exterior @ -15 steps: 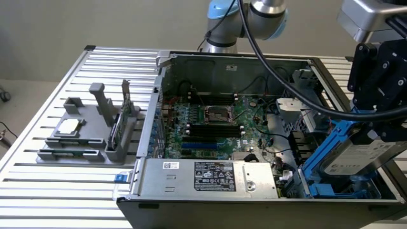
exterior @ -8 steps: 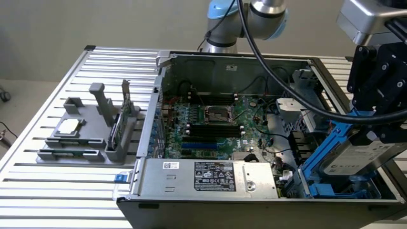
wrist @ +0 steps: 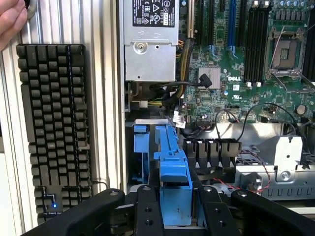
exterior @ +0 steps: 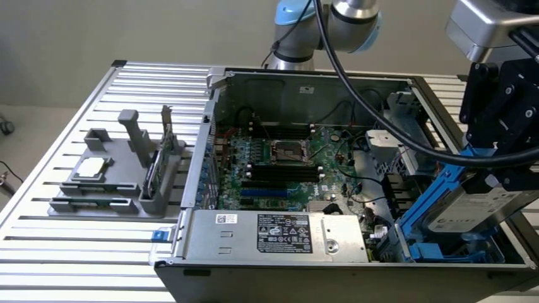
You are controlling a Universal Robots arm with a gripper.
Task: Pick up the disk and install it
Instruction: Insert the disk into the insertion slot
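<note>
Gripper (wrist: 182, 214) pinching disk (exterior: 471, 211) by blue frame; disk tilted, over case's (exterior: 295, 74) 4 o'clock corner. We judge risks: skewed entry jams agst 2nd carrier (wrist: 140, 142); edge snags cables (wrist: 182, 91) at disk's 9 o'clock.

You have open room above the motherboard (exterior: 278, 158) at frame centre. Lower right is crowded: the disk (exterior: 471, 211) hangs tilted there, another blue carrier (exterior: 430, 252) below it, the power supply (exterior: 278, 233) alongside.

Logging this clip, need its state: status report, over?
Gripper shut on the disk. Disk tilted, low end down in the computer case. Another blue carrier close beside it; a hand by the keyboard.
</note>
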